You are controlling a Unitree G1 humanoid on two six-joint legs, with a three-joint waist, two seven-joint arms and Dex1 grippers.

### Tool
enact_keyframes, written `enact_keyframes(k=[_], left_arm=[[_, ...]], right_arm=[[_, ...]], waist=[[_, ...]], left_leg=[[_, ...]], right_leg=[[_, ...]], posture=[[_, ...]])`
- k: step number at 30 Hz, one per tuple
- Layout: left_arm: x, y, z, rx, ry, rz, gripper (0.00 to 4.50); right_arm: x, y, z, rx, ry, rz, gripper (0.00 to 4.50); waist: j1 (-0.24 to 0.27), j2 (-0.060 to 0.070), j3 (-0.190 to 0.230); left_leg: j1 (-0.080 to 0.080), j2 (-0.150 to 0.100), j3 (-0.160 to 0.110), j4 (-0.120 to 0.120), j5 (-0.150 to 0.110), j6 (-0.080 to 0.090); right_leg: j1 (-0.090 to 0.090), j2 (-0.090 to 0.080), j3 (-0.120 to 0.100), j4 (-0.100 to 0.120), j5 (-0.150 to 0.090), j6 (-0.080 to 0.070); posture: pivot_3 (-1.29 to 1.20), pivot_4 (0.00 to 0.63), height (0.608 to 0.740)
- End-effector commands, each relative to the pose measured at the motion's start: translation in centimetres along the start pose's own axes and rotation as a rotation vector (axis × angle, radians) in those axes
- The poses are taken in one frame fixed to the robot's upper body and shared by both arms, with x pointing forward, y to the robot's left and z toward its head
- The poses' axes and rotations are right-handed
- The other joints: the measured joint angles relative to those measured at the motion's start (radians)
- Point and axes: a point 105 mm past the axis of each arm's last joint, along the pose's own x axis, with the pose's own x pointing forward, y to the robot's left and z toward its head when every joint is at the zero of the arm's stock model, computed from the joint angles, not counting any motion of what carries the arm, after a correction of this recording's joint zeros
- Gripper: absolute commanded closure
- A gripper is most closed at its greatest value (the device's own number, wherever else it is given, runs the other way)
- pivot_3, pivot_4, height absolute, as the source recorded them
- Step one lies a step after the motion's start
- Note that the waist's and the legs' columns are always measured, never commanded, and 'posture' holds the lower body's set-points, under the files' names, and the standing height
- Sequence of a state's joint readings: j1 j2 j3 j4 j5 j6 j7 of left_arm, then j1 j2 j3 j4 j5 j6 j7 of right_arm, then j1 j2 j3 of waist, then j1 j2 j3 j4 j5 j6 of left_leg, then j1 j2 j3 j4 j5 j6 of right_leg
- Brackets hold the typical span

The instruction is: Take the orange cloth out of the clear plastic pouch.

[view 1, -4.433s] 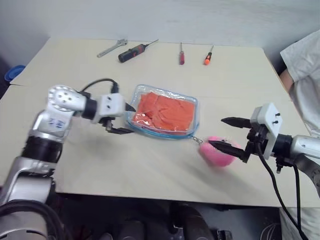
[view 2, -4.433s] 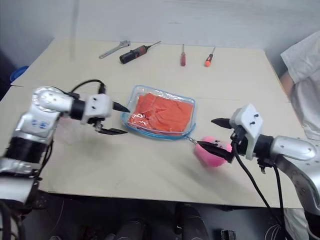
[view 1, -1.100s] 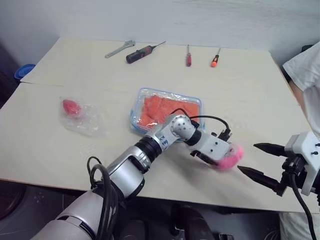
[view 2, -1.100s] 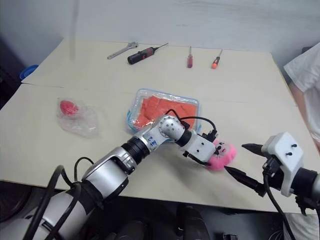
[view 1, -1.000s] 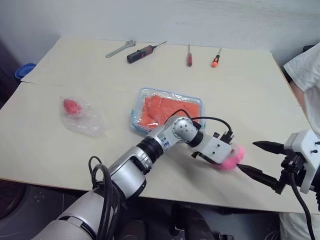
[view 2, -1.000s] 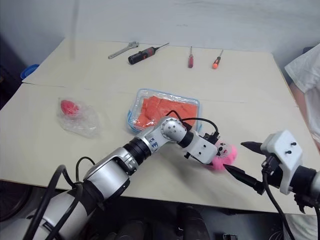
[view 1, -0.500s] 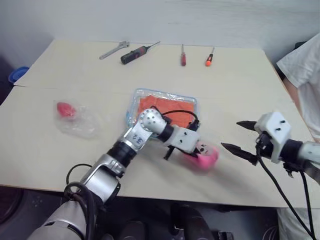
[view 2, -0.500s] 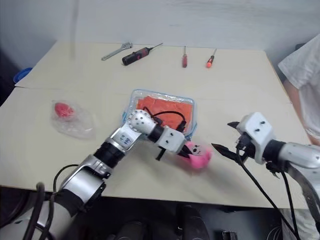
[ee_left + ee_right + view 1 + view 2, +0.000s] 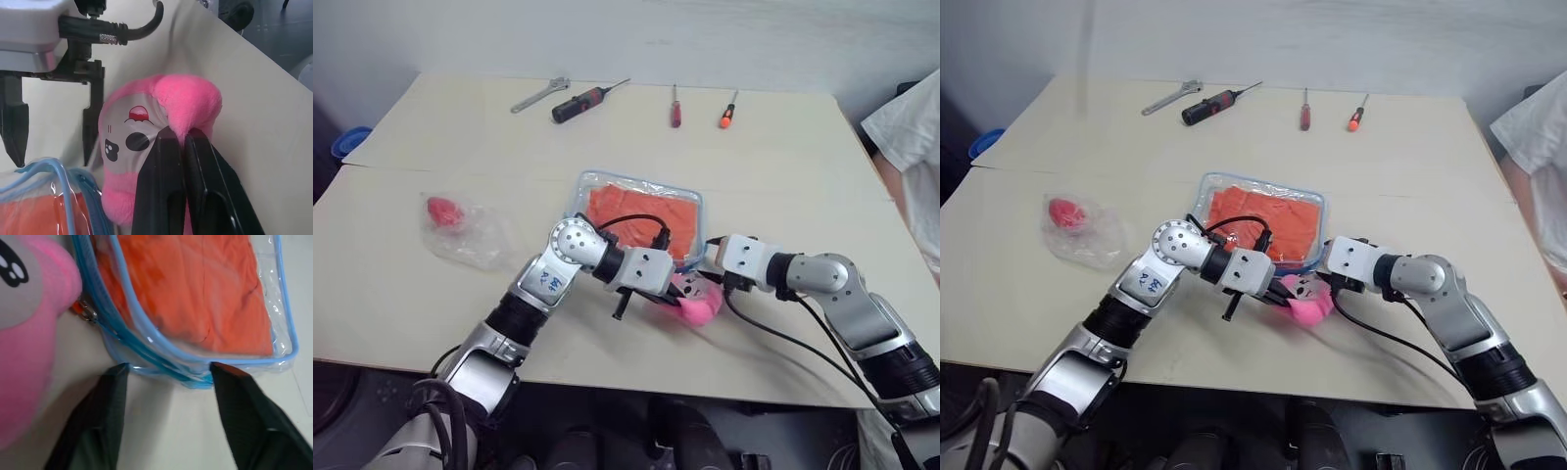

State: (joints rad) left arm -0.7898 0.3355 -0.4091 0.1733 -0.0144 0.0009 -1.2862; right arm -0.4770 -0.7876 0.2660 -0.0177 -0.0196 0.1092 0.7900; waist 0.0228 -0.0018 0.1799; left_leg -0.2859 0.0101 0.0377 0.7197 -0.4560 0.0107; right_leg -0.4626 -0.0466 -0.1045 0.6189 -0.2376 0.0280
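Head views, change: the right end effector (image 9: 710, 277), which half a second ago was hanging open well to the right of the pink bunny charm (image 9: 697, 300), is now sitting at the near right corner of the clear plastic pouch (image 9: 641, 211); the left end effector (image 9: 668, 294) is still clamping the charm, now a little further left.
Head views, task thing: the pouch is lying flat near the middle of the counter (image 9: 803, 166) with the orange cloth (image 9: 636, 217) inside it.
Head views, writing: a small blue mark is showing on the left forearm, too small to read.
Head views, room: the far half of the counter is lying bare up to a row of tools at the far edge, a wrench (image 9: 536, 94), a black driver (image 9: 579, 102), a red screwdriver (image 9: 674, 108) and an orange screwdriver (image 9: 727, 112); a crinkled clear bag (image 9: 465, 227) is lying well to the left; a person's white sleeve (image 9: 911, 122) is showing at the right edge.
Left wrist view: the left fingers (image 9: 161, 191) are pressing together on a fold of the charm's pink plush, beside its printed face.
Right wrist view: the right fingers (image 9: 105, 411) are standing apart, tips against the pouch's light-blue trimmed edge, gripping nothing; the charm is lying just beside the zipper pull (image 9: 84, 312).
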Motion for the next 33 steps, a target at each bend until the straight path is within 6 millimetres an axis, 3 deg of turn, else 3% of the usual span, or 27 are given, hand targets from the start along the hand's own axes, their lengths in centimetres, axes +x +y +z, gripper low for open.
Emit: enact_keyframes(k=[1, 11, 15, 19, 22, 29, 33], left_arm=[[-0.4, 0.1, 0.5, 0.021, -0.009, 0.029, 4.5], [-0.2, 0.1, 0.0, 0.003, 0.001, 0.047, 4.5], [-0.2, 0.0, -0.2, -0.004, 0.003, 0.054, 4.5], [-0.3, -0.2, -0.4, -0.01, 0.005, 0.061, 4.5], [-0.7, 0.0, -0.6, -0.023, 0.012, 0.088, 4.5], [-5.2, 0.0, -1.1, -0.182, 0.019, 0.248, 4.5], [-9.9, -1.0, -1.8, -0.296, 0.06, 0.374, 4.5]], right_arm=[[-0.2, -0.5, 1.3, -0.037, -0.06, 0.001, 1.98], [-0.3, -1.2, 2.8, -0.058, -0.111, -0.005, 1.98], [0.1, -0.9, 2.6, -0.044, -0.117, 0.013, 2.86], [0.2, -0.4, 2.6, -0.051, -0.124, 0.043, 4.3], [0.2, -0.2, 2.5, -0.051, -0.124, 0.054, 4.47], [-0.9, -1.0, 1.5, -0.087, -0.078, 0.038, 4.47], [-2.0, -1.2, 0.4, -0.115, -0.045, 0.042, 4.47]], waist=[[0.0, 0.0, 0.0], [0.0, 0.0, 0.0], [-0.002, 0.0, 0.0], [-0.001, 0.0, 0.0], [-0.001, 0.0, 0.0], [-0.005, 0.001, 0.0], [-0.008, 0.001, 0.001]], left_leg=[[0.0, 0.0, 0.0, 0.0, 0.0, 0.0], [0.0, 0.0, 0.0, 0.0, 0.0, 0.0], [0.0, 0.0, 0.0, 0.0, 0.0, 0.0], [0.0, 0.0, 0.0, 0.0, 0.0, 0.0], [0.0, 0.0, 0.0, 0.0, 0.0, 0.0], [0.0, 0.001, 0.0, 0.0, 0.0, -0.001], [0.0, 0.001, -0.001, 0.0, 0.0, -0.001]], right_leg=[[0.0, 0.0, 0.0, 0.0, 0.0, 0.0], [0.0, 0.0, 0.0, 0.0, 0.0, 0.0], [0.0, 0.0, 0.0, 0.0, 0.0, 0.0], [0.0, 0.0, 0.0, 0.0, 0.0, 0.0], [0.0, 0.0, 0.0, 0.0, 0.0, 0.0], [-0.001, -0.001, 0.0, 0.001, 0.0, 0.0], [-0.001, -0.001, 0.0, 0.0, 0.0, 0.0]], posture=[[0.0, 0.15, 0.74], [0.0, 0.15, 0.74], [0.0, 0.15, 0.74], [0.0, 0.15, 0.74], [0.0, 0.15, 0.74], [0.0, 0.15, 0.74], [0.0, 0.15, 0.74]])
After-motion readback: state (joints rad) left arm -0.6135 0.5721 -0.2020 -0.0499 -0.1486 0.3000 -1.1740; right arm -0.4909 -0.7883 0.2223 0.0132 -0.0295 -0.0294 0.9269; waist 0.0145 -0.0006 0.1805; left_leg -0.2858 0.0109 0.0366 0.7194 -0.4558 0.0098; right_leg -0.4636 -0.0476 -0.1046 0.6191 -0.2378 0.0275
